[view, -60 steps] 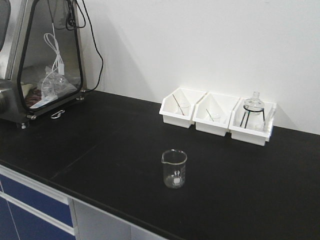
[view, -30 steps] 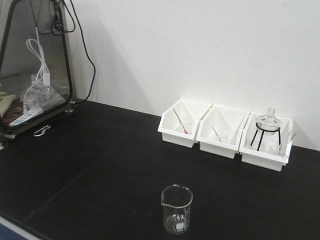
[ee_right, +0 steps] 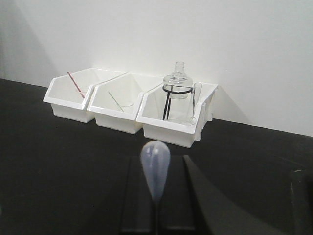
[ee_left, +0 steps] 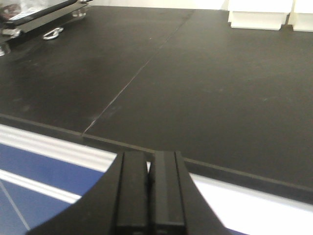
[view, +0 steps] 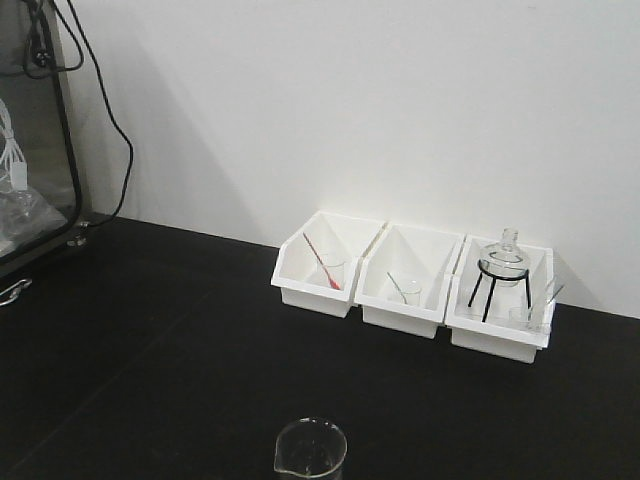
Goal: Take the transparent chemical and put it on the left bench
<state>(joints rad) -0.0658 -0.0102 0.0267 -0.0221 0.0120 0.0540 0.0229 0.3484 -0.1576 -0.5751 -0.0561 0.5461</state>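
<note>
Left hand (ee_left: 150, 161) is pinched fully closed on nothing, sitting just short of the bench (ee_left: 205, 88) front edge. Right hand (ee_right: 158, 196) looks clamped on a pale dropper (ee_right: 155, 164), bulb poking up. The clear beaker (view: 310, 450) stands upright on the bench, closer to the hands than the three white bins (view: 400, 315) ahead.

Beaker (view: 311, 448) now at bottom edge

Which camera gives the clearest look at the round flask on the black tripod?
Right wrist view: the round flask stands large and whole in the rightmost white bin. The front-facing view shows it smaller. The left wrist view misses it, catching only bin bottoms.
</note>
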